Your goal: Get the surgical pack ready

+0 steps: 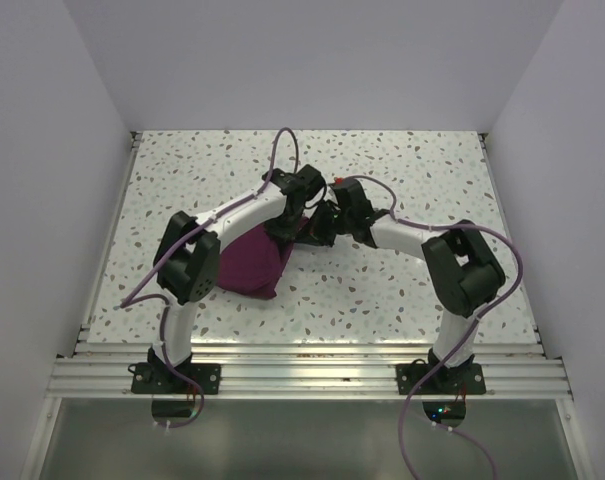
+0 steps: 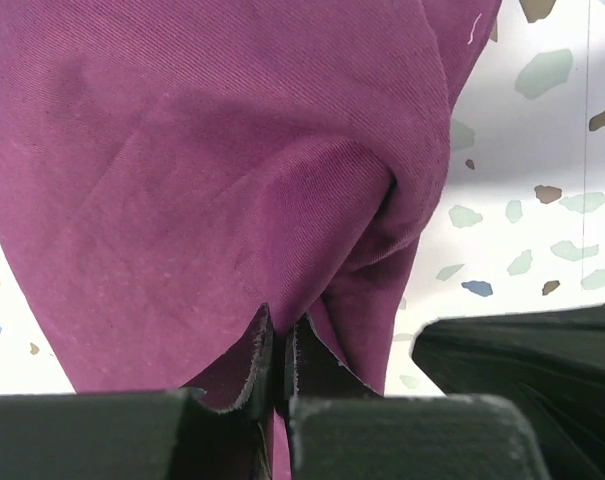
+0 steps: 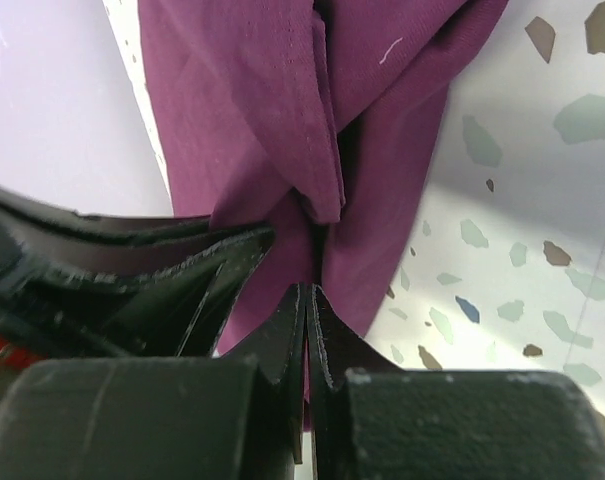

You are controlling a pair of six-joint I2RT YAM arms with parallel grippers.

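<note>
**Only the left jaws nip the soft wrap**

The pack (image 1: 254, 262) looks like a limp, light bundle. Its cloth (image 2: 232, 180) creases and gives, so I judge a fold or hem the best hold, not the bulk. Anything wrapped inside could shift. The left jaws are together on a fold at their tips. The right jaws, close beside them, are shut with nothing between them. The bundle lies just ahead of both, on the worktop (image 1: 382, 170).

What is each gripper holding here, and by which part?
Only the left gripper holds the purple cloth: the left gripper pinches a raised fold, and the right gripper is shut and holds nothing.
</note>
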